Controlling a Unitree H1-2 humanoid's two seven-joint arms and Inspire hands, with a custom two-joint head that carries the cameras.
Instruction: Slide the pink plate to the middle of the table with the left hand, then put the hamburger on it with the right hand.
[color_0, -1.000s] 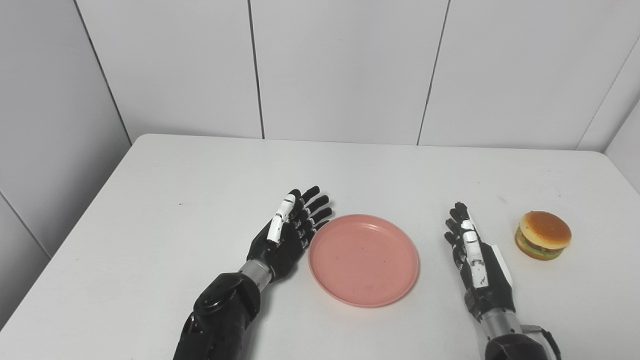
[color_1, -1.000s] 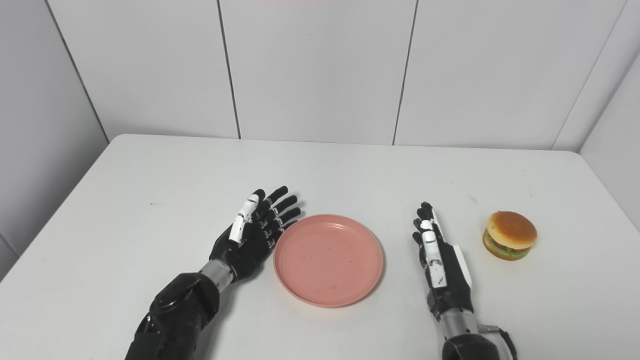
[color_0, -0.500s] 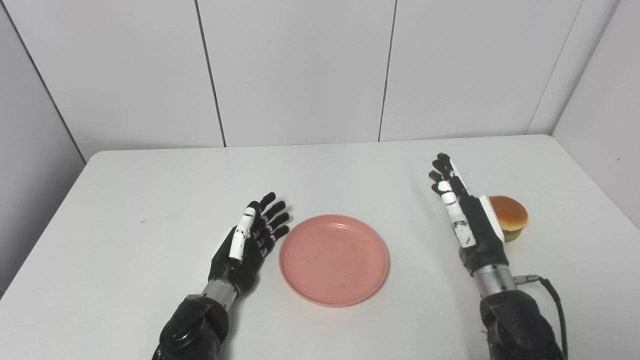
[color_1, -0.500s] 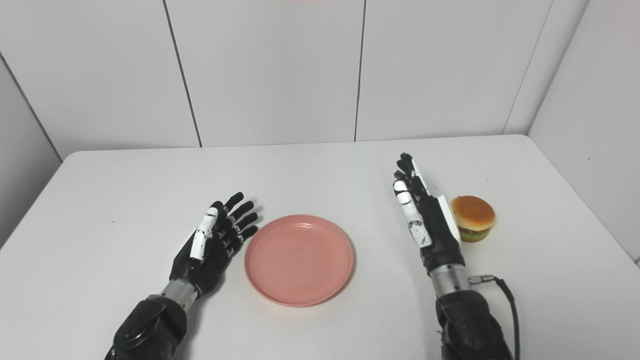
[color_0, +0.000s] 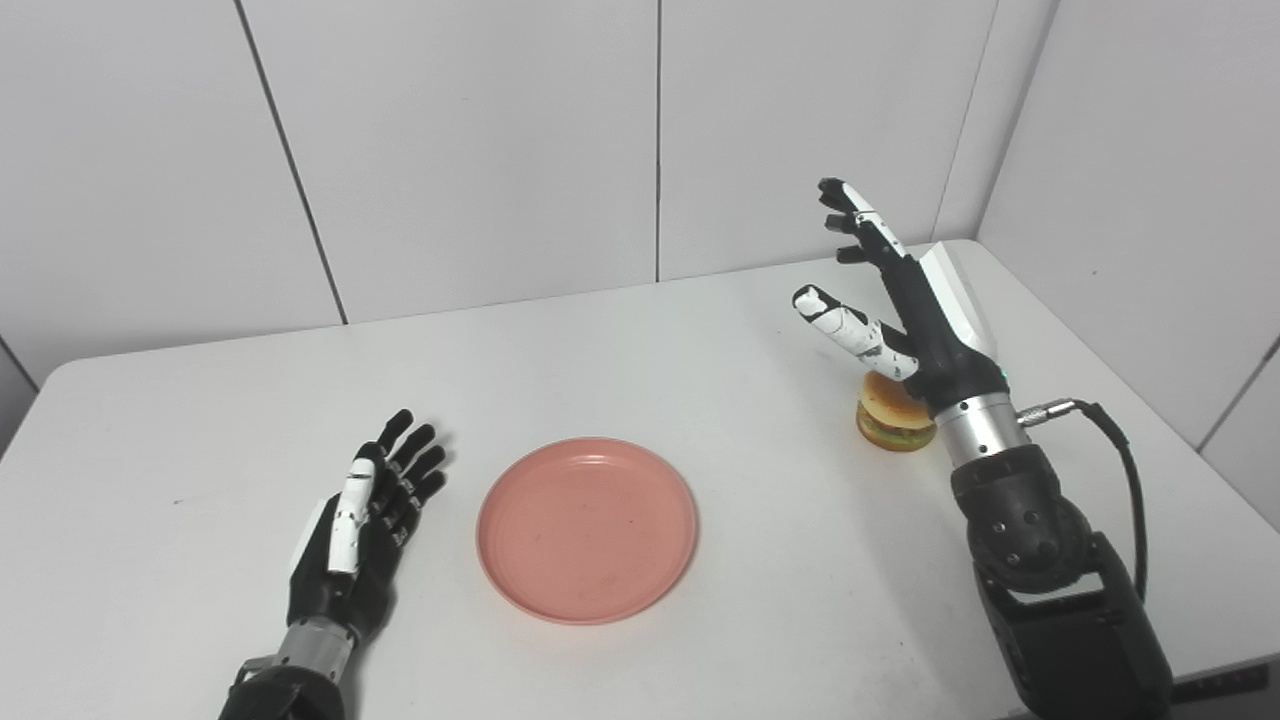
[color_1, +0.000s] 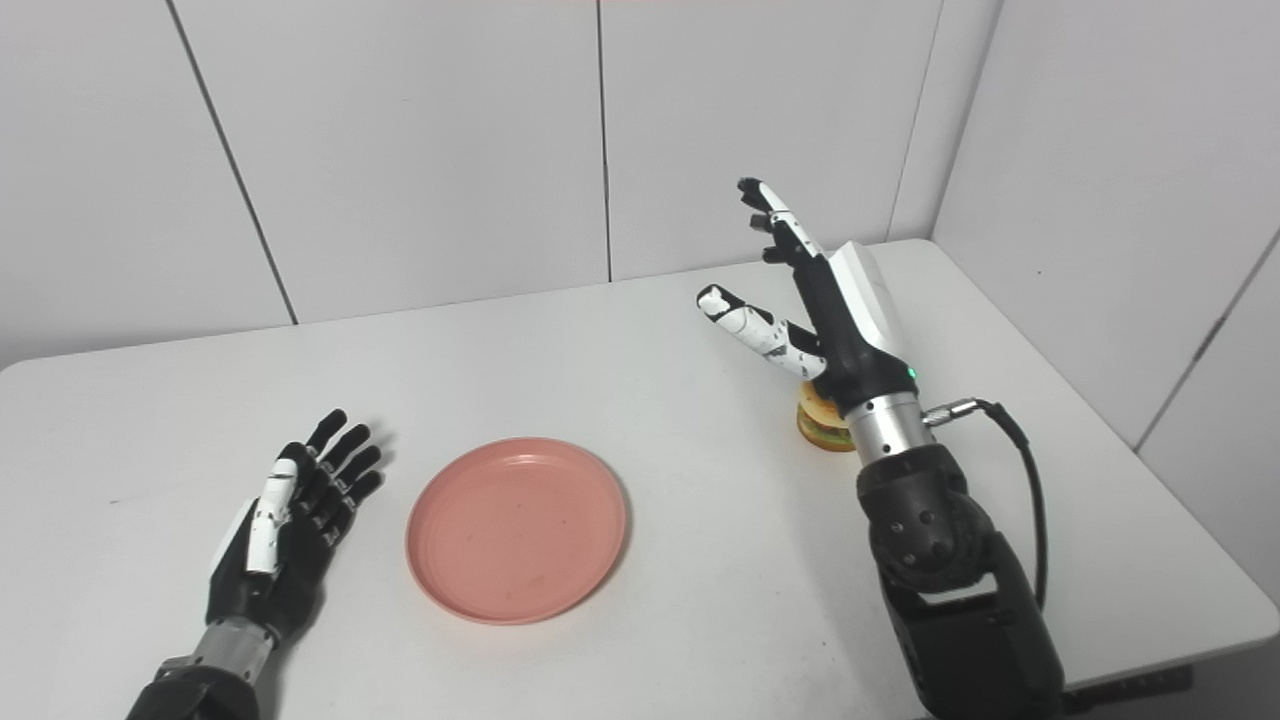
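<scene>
My left hand (color_0: 358, 535) lies low over the white table (color_0: 200, 420) near its front-left part, fingers straight and spread, holding nothing. It sits just beside the pink plate (color_0: 587, 528) but apart from it; a strip of bare table shows between fingertips and rim. The plate lies flat toward the front edge, about midway between the left and right edges, nothing on it. My right hand (color_0: 905, 300) is raised above the table near the right edge, fingers stretched up and apart, thumb (color_0: 840, 322) angled out toward the left, nothing held. The hamburger (color_0: 890, 418) sits on the table under and behind my right wrist, partly hidden by it, well apart from the plate. Cannot tell whether wrist and bun touch. A black cable (color_0: 1110, 440) loops off the right forearm.
</scene>
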